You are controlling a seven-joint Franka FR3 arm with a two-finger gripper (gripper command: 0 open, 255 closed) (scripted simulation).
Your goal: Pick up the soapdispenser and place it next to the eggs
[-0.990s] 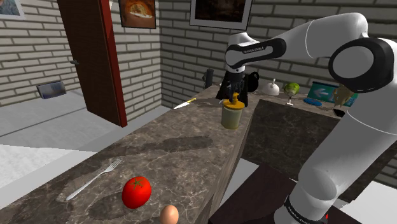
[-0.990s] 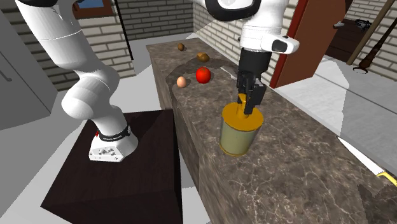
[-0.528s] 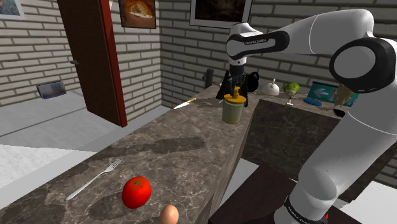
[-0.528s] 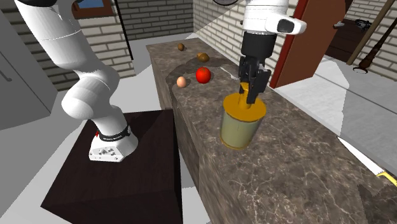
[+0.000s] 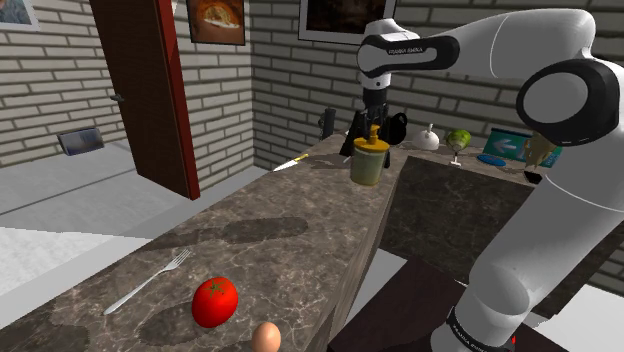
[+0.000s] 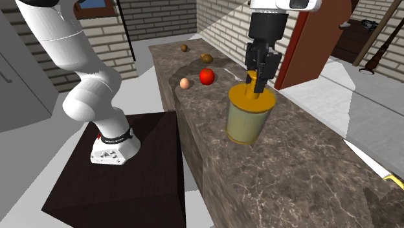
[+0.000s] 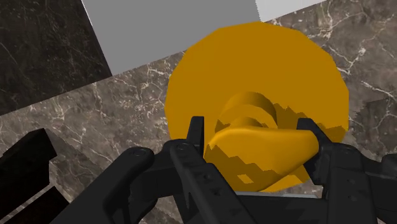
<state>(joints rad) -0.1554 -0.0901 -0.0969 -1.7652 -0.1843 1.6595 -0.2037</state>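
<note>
Risen higher than a second ago: jaws clamped narrow on the top of the soap dispenser (image 6: 248, 123), hanging just below them, clear of the desk (image 6: 291, 170). Well beyond, tomato (image 6: 206, 76), then egg (image 6: 184, 83). Grasp apparently holding; carry toward egg likely next.

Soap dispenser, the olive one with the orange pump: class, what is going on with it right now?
The white arm's black gripper is shut on the orange pump of the olive soap dispenser, at the far end of the dark marble counter from the brown egg and red tomato. The dispenser is not yet beside the egg.
</note>
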